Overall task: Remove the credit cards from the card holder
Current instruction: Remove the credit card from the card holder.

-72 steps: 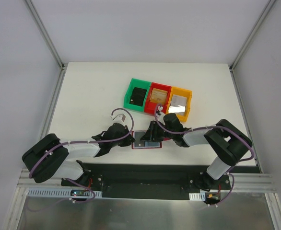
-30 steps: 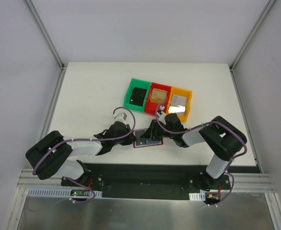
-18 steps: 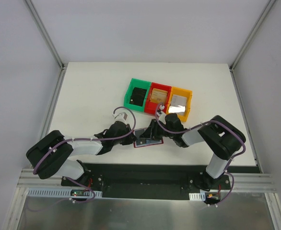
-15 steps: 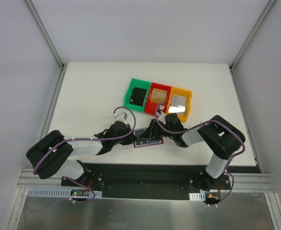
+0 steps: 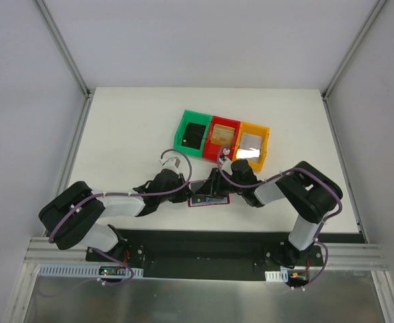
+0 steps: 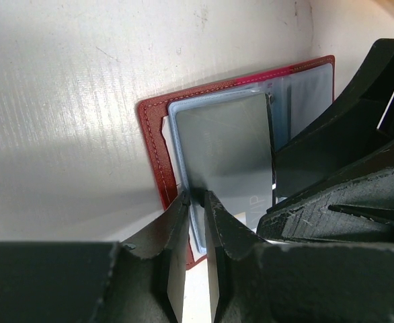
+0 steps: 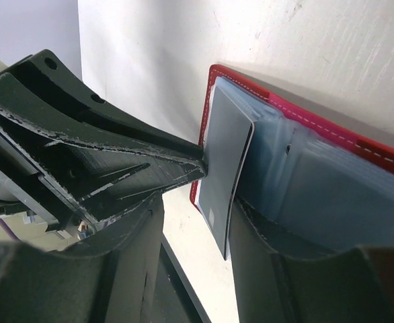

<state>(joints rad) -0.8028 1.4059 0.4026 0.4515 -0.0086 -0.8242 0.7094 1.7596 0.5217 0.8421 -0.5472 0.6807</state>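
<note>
One card holder [image 6: 151, 134], one grey card [image 6: 227, 155] in it: left hand [image 6: 195, 202] presses on card; right hand [image 7: 197, 222] open alongside.

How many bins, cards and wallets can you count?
Bins: 3 - green bin, red bin, orange bin.
Wallets: 1 - red wallet.
Cards: 4 - black card, tan card, silver card, grey card.
Total: 8.

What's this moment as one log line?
left claw: shut, pressing on grey card | right claw: open, on card holder | grey card: tilted up off card holder
</note>
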